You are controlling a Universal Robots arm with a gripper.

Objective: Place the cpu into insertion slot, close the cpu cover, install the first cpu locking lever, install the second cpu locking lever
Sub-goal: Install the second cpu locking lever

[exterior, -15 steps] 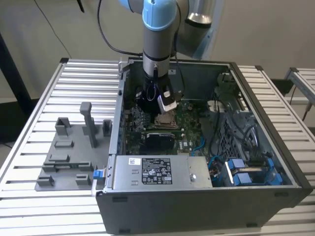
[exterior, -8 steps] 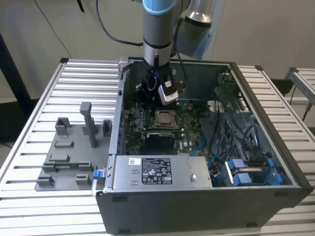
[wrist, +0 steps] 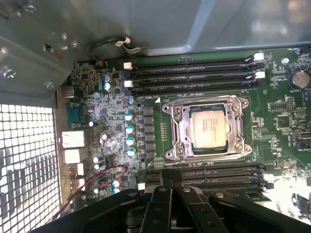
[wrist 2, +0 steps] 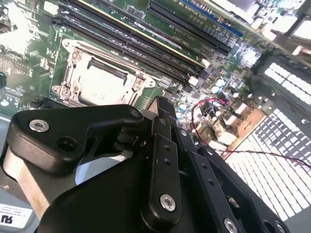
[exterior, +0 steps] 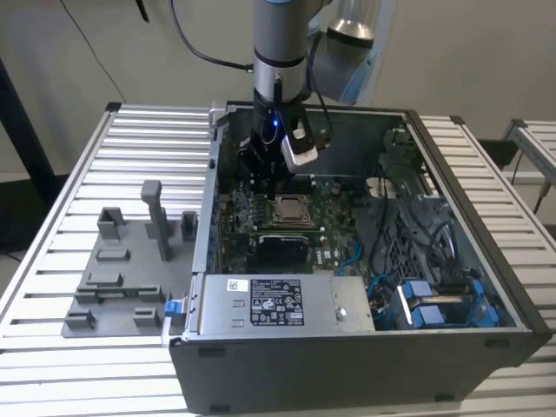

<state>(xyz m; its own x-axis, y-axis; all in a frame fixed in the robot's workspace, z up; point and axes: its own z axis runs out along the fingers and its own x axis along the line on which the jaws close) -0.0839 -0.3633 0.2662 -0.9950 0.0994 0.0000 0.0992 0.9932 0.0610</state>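
While the case [exterior: 486,261] lies open on the slatted surface [exterior: 104,365], a grey box [exterior: 287,304] with a white label is seen along its near wall, and a grey fixture plate [exterior: 122,278] rests on the surface at the exterior view's left. Beyond the box, a black square patch [exterior: 280,248] is found on the green board [exterior: 339,239]. Just past that patch the slot [exterior: 292,211] is placed, and the cpu [exterior: 292,209] is seated inside it, its silvery-tan top exposed.

In the first wrist view the cpu [wrist: 208,127] is framed by the cover [wrist: 176,127], which lies flat over the slot [wrist: 171,156]; dark memory rails [wrist: 194,73] are set along both sides. In the second wrist view the cpu [wrist 2: 99,87] is glimpsed within the slot [wrist 2: 68,92], with the cover [wrist 2: 127,76] around it.

Farther back, the pincer [exterior: 261,178] is hung above the board, just beyond the slot and apart from the cpu. Its fingers [wrist: 163,206] are seen drawn together with nothing clamped between them; the fingers [wrist 2: 163,145] appear likewise in the second wrist view.
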